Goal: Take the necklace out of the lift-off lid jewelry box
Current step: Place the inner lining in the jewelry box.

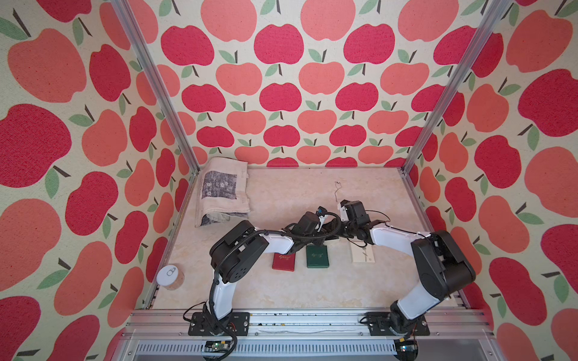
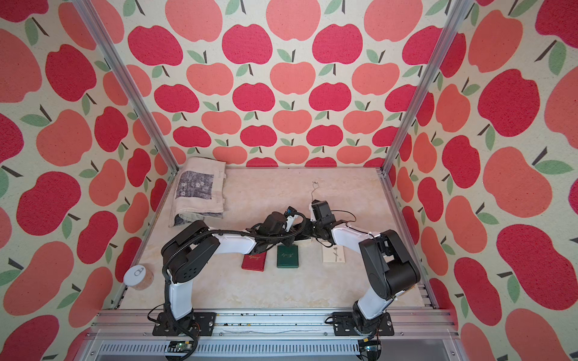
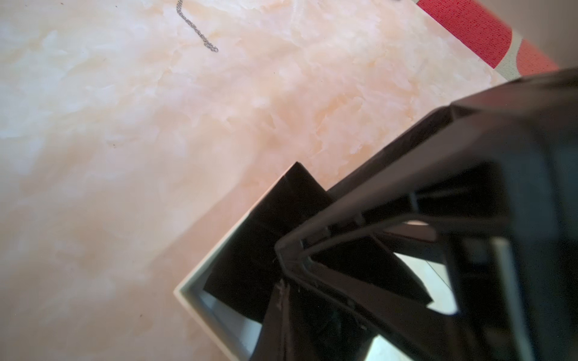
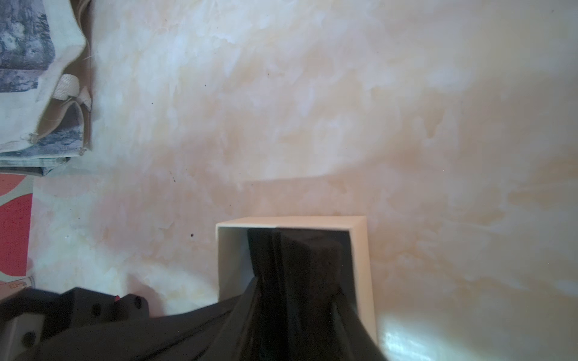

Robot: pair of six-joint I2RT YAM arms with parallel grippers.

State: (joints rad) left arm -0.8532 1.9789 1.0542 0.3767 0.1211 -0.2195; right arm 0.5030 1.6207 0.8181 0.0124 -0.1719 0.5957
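My left gripper [image 3: 280, 253] was pinched shut in the box [image 3: 187, 292]; right gripper [image 4: 273, 250] spread unclear. Necklace [image 3: 195, 30] looked light, limp, slippery; pinch mid-chain.

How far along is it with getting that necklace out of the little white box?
Nearly done, it seems. The white lid is off, lying on the table, and the necklace lies on the table farther back. Both grippers are down at the open white box: the left gripper is shut at its black insert, while the right gripper is unclear. Probably left: backing both out.
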